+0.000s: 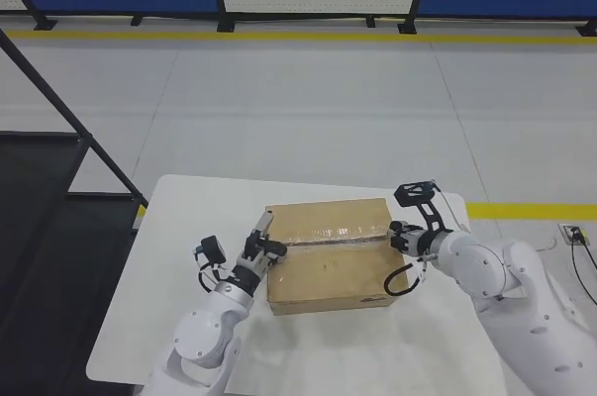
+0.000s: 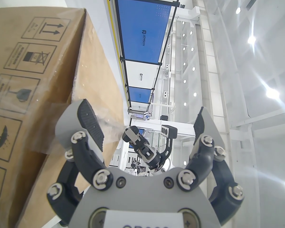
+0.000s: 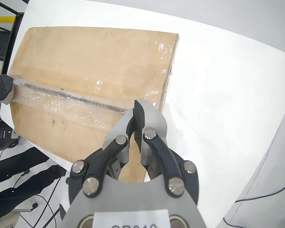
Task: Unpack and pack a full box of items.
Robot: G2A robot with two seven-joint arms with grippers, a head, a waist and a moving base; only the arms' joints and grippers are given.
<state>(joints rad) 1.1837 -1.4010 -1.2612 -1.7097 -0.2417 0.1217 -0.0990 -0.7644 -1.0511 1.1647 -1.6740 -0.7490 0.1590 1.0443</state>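
Brown cardboard box sits flat on the white rounded table. Flaps are shut, and a strip of clear glossy tape runs along the centre seam from end to end.

My left pincer is spread wide at the box's left end, level with the seam. One finger pad is just beside the taped top edge, the other out in free air, nothing between them.

My right pincer is at the opposite end of the same seam. Its pads are pressed together right at the box's top edge, where the tape folds over. Can't tell if any tape is pinched between them. The two pincers face each other across the lid.

Around: a black metal frame off the table's left side, a yellow floor stripe past the right side, dark cables on the floor beside the table.

In the way of the lid: the tape, laid across the whole seam.
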